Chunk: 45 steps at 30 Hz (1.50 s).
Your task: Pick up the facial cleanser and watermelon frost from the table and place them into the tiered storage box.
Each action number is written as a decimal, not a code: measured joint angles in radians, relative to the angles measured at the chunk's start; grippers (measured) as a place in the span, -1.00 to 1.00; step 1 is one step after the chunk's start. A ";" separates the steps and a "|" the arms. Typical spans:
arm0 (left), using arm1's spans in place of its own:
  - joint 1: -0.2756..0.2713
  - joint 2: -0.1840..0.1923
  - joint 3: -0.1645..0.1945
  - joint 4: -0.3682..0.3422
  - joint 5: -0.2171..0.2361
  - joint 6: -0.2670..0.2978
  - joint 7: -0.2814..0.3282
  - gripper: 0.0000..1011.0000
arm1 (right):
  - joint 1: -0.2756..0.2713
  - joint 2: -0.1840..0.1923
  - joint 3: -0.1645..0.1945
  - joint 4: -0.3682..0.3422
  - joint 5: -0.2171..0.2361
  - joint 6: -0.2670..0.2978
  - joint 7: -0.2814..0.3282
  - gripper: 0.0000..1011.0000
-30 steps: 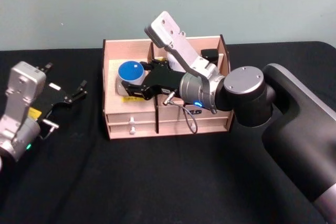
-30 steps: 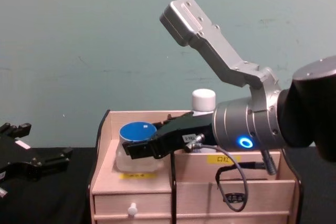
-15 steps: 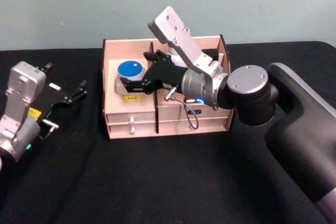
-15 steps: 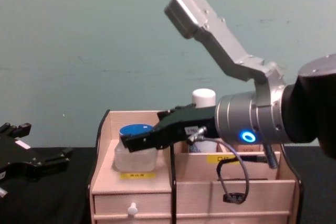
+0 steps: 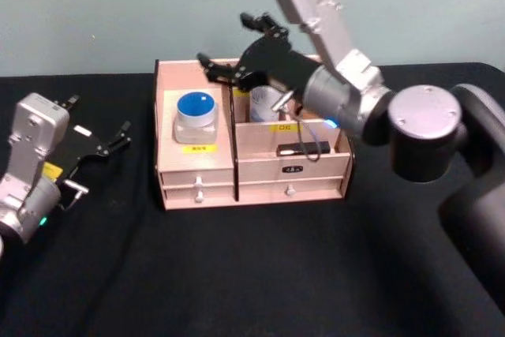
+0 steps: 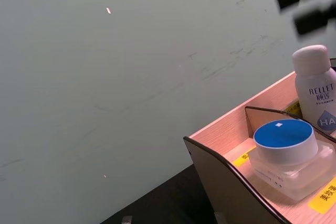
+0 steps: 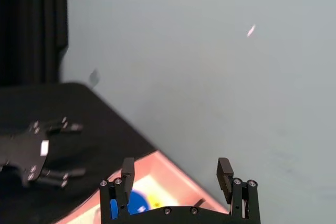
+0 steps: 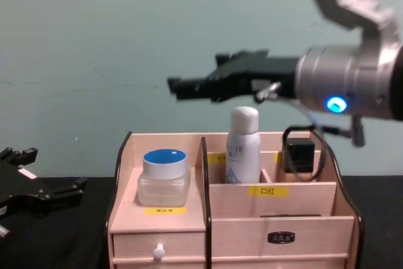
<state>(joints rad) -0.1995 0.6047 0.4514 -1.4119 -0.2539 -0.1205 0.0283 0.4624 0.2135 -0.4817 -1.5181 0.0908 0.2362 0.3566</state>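
The watermelon frost (image 8: 164,176) sits upright in the left-hand compartment of the tiered storage box (image 8: 233,234), above the small drawers, its blue lid showing. Just beside it, past the dark divider, the facial cleanser (image 8: 243,145) stands upright in the middle compartment, with a small dark-capped bottle (image 8: 297,157) in the slot further right. Both items look to be in the box, so from where I stand the placing seems done, and only clearing the arms away is left. The right claw (image 8: 192,86) hovers above the box with its fingers spread apart and nothing between them. The left claw (image 5: 99,147) rests low over the black surface (image 5: 237,274) well to the left, open and empty.
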 joint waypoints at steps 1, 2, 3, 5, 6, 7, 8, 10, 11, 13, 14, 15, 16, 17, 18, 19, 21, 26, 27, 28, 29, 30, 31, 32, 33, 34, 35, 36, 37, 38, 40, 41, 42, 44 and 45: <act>0.000 0.000 0.000 0.000 0.000 0.000 0.000 1.00 | -0.008 0.006 0.007 -0.020 0.000 -0.005 -0.005 0.98; 0.000 0.000 0.000 0.000 0.000 0.000 0.000 1.00 | -0.025 0.017 0.022 -0.055 -0.001 -0.014 -0.018 0.98; 0.000 0.000 0.000 0.000 0.000 0.000 0.000 1.00 | -0.033 0.022 0.029 -0.072 -0.002 -0.019 -0.025 0.98; 0.000 0.000 0.000 0.000 0.000 0.000 0.000 1.00 | -0.049 0.030 0.045 -0.100 -0.003 -0.024 -0.038 0.98; 0.000 0.000 0.000 0.000 0.000 0.000 0.000 1.00 | -0.069 0.040 0.066 -0.129 -0.005 -0.030 -0.056 0.98; 0.000 0.000 0.000 0.000 0.000 0.000 0.000 1.00 | -0.078 0.043 0.076 -0.143 -0.007 -0.034 -0.065 0.98; 0.000 0.000 0.000 0.000 0.000 0.000 0.000 1.00 | -0.088 0.048 0.088 -0.156 -0.011 -0.038 -0.078 0.98; 0.000 0.000 0.000 0.000 0.000 0.000 0.000 1.00 | -0.124 0.065 0.131 -0.202 -0.044 -0.056 -0.131 0.98; 0.000 0.000 0.000 0.000 0.000 0.000 0.000 1.00 | -0.134 0.070 0.143 -0.213 -0.053 -0.059 -0.145 0.98; 0.000 0.000 0.000 0.000 0.000 0.000 0.000 1.00 | -0.161 0.078 0.175 -0.236 -0.077 -0.066 -0.188 0.98; 0.000 0.000 0.000 0.000 0.000 0.000 0.000 1.00 | -0.171 0.079 0.187 -0.244 -0.084 -0.068 -0.201 0.98; 0.000 0.000 0.000 0.000 0.000 0.000 0.000 1.00 | -0.179 0.080 0.197 -0.250 -0.090 -0.068 -0.214 0.98; 0.000 0.000 0.000 0.000 0.000 0.000 0.000 1.00 | -0.188 0.081 0.209 -0.254 -0.093 -0.068 -0.224 0.98; 0.000 0.000 0.000 0.000 0.000 0.000 0.000 1.00 | -0.198 0.082 0.221 -0.258 -0.096 -0.068 -0.233 0.98; 0.000 0.000 0.000 0.000 0.000 0.000 0.000 1.00 | -0.206 0.082 0.229 -0.261 -0.099 -0.068 -0.241 0.98; 0.000 0.000 0.000 0.000 0.000 0.000 0.000 1.00 | -0.220 0.083 0.247 -0.264 -0.105 -0.068 -0.254 0.98; 0.000 0.000 0.000 0.000 0.000 0.000 0.000 1.00 | -0.243 0.083 0.273 -0.265 -0.117 -0.068 -0.279 0.98; 0.000 0.000 0.000 0.000 0.000 0.000 0.000 1.00 | -0.280 0.079 0.317 -0.247 -0.129 -0.068 -0.309 0.98; 0.000 0.000 0.000 0.000 0.000 0.000 0.000 1.00 | -0.285 0.078 0.324 -0.241 -0.129 -0.068 -0.311 0.98; 0.000 0.000 0.000 0.000 0.000 0.000 0.000 1.00 | -0.296 0.075 0.334 -0.228 -0.129 -0.067 -0.313 0.98; 0.000 0.000 0.000 0.000 0.000 0.000 0.000 1.00 | -0.301 0.074 0.338 -0.222 -0.129 -0.067 -0.313 0.98; 0.000 0.000 0.000 0.000 0.000 0.000 0.000 1.00 | -0.309 0.072 0.344 -0.211 -0.129 -0.065 -0.313 0.98; 0.000 0.000 0.000 0.000 0.000 0.000 0.000 1.00 | -0.313 0.071 0.347 -0.204 -0.129 -0.064 -0.313 0.98; 0.000 0.000 0.000 0.000 0.000 0.000 0.000 1.00 | -0.317 0.069 0.350 -0.197 -0.129 -0.063 -0.312 0.98; 0.000 0.000 0.000 0.000 0.000 0.000 0.000 1.00 | -0.324 0.067 0.354 -0.184 -0.130 -0.061 -0.310 0.98; 0.000 0.000 0.000 0.000 0.000 0.000 0.000 1.00 | -0.328 0.066 0.356 -0.179 -0.131 -0.060 -0.309 0.98; 0.000 0.000 0.000 0.000 0.000 0.000 0.000 1.00 | -0.331 0.064 0.357 -0.173 -0.132 -0.059 -0.307 0.98; 0.000 0.000 0.000 0.000 0.000 0.000 0.000 1.00 | -0.337 0.061 0.361 -0.159 -0.132 -0.058 -0.302 0.98; 0.000 0.000 0.000 0.000 0.000 0.000 0.000 1.00 | -0.341 0.060 0.363 -0.152 -0.131 -0.057 -0.298 0.98; 0.000 0.000 0.000 0.000 0.000 0.000 0.000 1.00 | -0.344 0.058 0.365 -0.147 -0.131 -0.055 -0.294 0.98; 0.000 0.000 0.000 0.000 0.000 0.000 0.000 1.00 | -0.348 0.056 0.367 -0.141 -0.129 -0.052 -0.290 0.98; 0.000 0.000 0.000 0.000 0.000 0.000 0.000 1.00 | -0.346 0.056 0.366 -0.142 -0.129 -0.053 -0.290 0.98; 0.000 0.000 0.000 0.000 0.000 0.000 0.000 1.00 | -0.346 0.056 0.366 -0.142 -0.129 -0.053 -0.291 0.98; 0.000 0.000 0.000 0.000 0.000 0.000 0.000 1.00 | -0.345 0.057 0.365 -0.144 -0.129 -0.053 -0.291 0.98; 0.000 0.000 0.000 0.000 0.000 0.000 0.000 1.00 | -0.345 0.057 0.365 -0.144 -0.129 -0.053 -0.291 0.98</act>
<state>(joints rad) -0.1995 0.6047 0.4514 -1.4119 -0.2539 -0.1205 0.0283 0.1173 0.2703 -0.1168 -1.6621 -0.0385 0.1834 0.0658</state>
